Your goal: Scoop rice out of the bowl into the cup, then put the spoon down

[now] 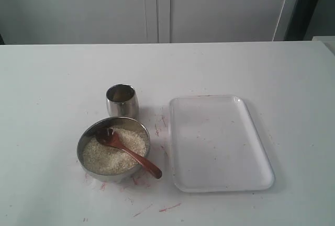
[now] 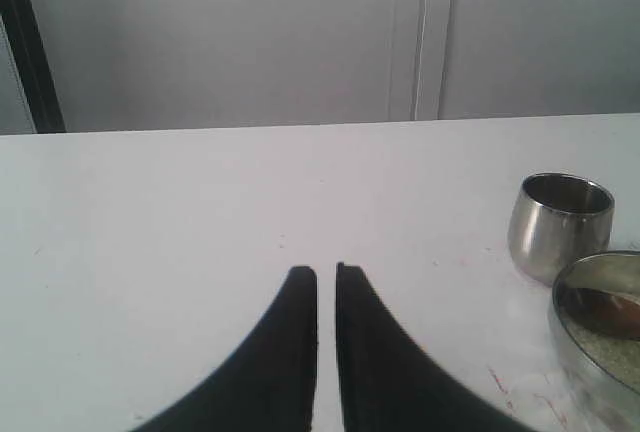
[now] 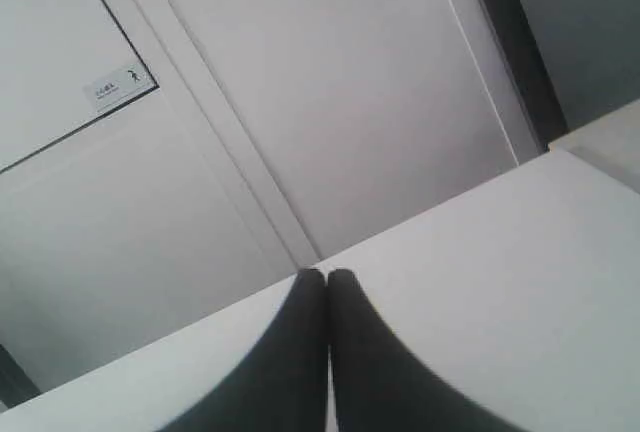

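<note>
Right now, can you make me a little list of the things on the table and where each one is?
bowl: wide steel bowl, holds the rice
spoon: wooden, head in the rice, handle sticking out over the rim toward the tray
cup: small steel cup, upright, close beside the bowl
tray: clear plastic, flat on the table beside the bowl
left hand: slightly open, holding nothing
right hand: shut, holding nothing
</note>
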